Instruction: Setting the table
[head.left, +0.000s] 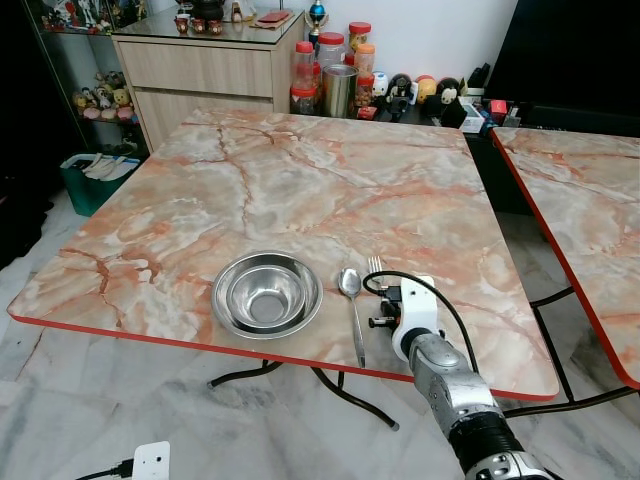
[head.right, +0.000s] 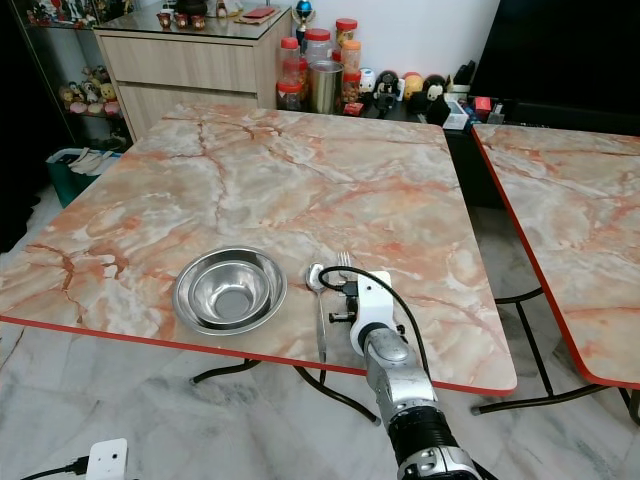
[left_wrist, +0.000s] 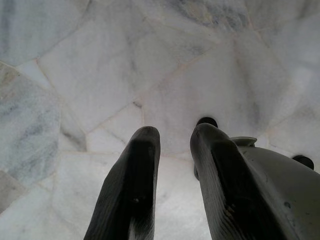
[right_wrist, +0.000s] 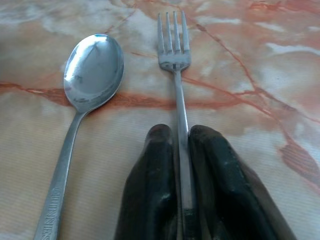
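Right fingers (right_wrist: 155, 190): pressed together on the fork (right_wrist: 175, 55), pinching its handle partway down, with tines pointing away from the wrist. The right gripper (head.left: 385, 305) sits low at the near edge of the bench (head.left: 300, 170), just beyond the spoon on the side away from the bowl.

Fork: lies flat, or very nearly so, on the bench, parallel to the spoon (head.left: 351, 300) and just beside it, apart by a narrow strip of marble. Whether the handle is fully seated on the surface cannot be told under the fingers.

Spoon: face up, directly beside the bowl (head.left: 267, 294), handle toward the bench edge, its end at or slightly past that edge.

Bowl: steel, empty, upright, close to the near edge.

Assessment: the step in hand appears to be laying the fork beside the spoon; the setting looks close to complete. To do it well, confirm the handle rests on the bench before letting go, then part the fingers only a little and evenly so neither pad drags the fork sideways into the spoon. Withdraw straight back along the handle line, not across it. Keep the cable loop on the wrist off the tines.

Left gripper (left_wrist: 172, 150): hangs idle over the marble floor (left_wrist: 100, 65), fingers slightly apart, holding nothing.
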